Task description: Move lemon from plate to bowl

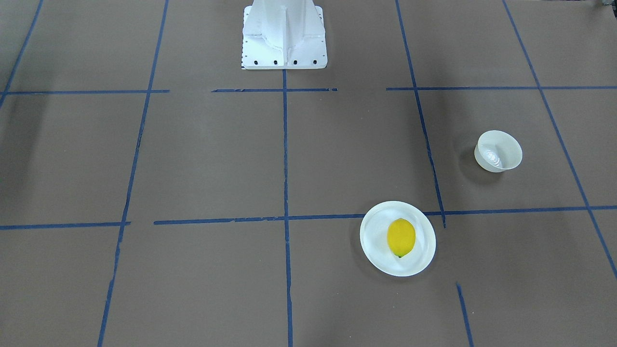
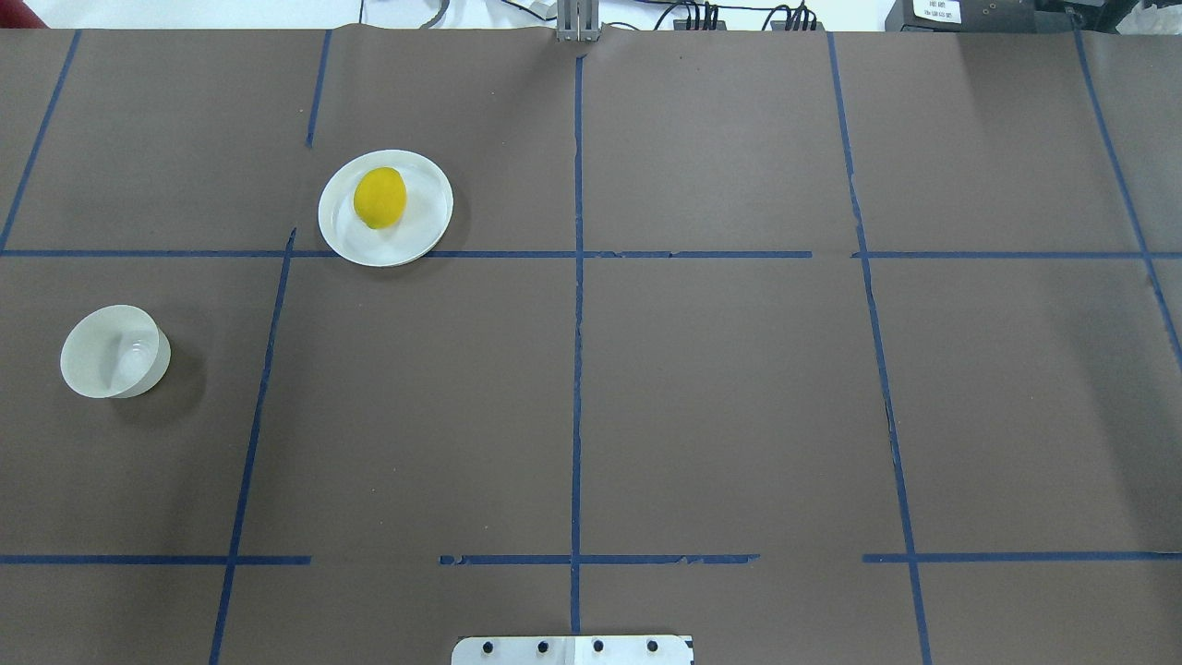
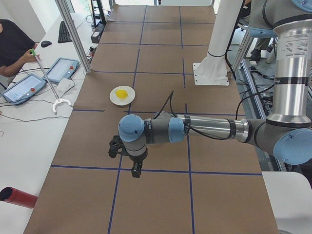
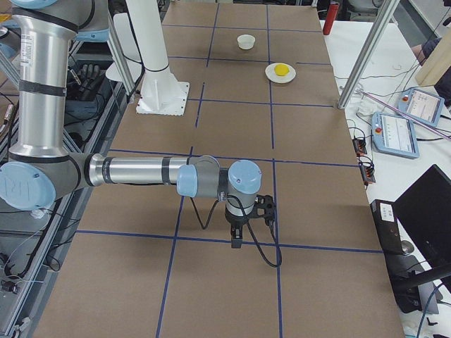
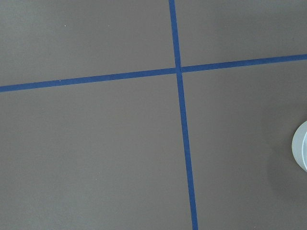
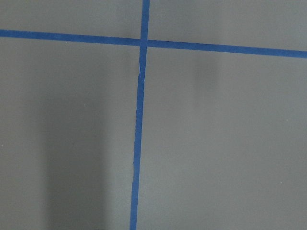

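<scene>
The yellow lemon (image 1: 401,237) lies on the white plate (image 1: 376,241), also seen from overhead, lemon (image 2: 379,197) on plate (image 2: 429,208). The small white bowl (image 1: 499,151) stands empty and apart from the plate, nearer the robot (image 2: 114,351). Its rim edge shows in the left wrist view (image 5: 301,152). The left gripper (image 3: 135,170) hangs over bare table, far from both dishes. The right gripper (image 4: 236,239) hangs over the table's other end. Both show only in the side views, so I cannot tell whether they are open or shut.
The robot's white base (image 1: 284,36) stands at the table's near edge. Blue tape lines cross the brown table (image 2: 739,388). Beside the table, an operator's bench holds tablets (image 3: 61,68), and metal posts (image 3: 73,34) stand at its edge.
</scene>
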{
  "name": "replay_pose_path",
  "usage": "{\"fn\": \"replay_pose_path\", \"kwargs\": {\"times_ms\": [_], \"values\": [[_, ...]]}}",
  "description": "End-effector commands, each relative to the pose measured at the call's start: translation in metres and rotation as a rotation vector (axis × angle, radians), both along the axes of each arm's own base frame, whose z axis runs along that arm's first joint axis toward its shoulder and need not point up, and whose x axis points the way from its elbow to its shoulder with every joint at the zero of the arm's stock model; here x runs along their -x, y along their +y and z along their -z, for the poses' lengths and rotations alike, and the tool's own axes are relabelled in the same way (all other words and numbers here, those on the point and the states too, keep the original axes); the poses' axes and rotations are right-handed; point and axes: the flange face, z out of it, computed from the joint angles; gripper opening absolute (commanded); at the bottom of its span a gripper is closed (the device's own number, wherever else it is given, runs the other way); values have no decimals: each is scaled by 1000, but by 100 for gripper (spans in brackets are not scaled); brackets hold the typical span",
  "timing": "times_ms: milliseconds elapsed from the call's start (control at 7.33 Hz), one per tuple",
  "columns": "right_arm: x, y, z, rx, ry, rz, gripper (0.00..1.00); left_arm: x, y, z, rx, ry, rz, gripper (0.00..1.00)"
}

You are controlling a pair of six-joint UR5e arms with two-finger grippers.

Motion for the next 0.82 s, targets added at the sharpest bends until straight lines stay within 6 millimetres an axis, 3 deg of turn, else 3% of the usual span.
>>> {"fn": "replay_pose_path", "kwargs": {"times_ms": [0, 273, 409, 545, 682], "values": [[0, 0, 0, 0, 0, 0, 100, -1, -2, 2, -4, 5, -1, 100], [0, 0, 0, 0, 0, 0, 100, -1, -2, 5, -6, -9, -3, 100], [0, 0, 0, 0, 0, 0, 100, -2, -7, 21, -52, 4, -6, 100], [0, 0, 0, 0, 0, 0, 100, -19, -15, 29, -98, 62, -31, 100], [0, 0, 0, 0, 0, 0, 100, -50, -24, 42, -181, 90, -90, 100]]}}
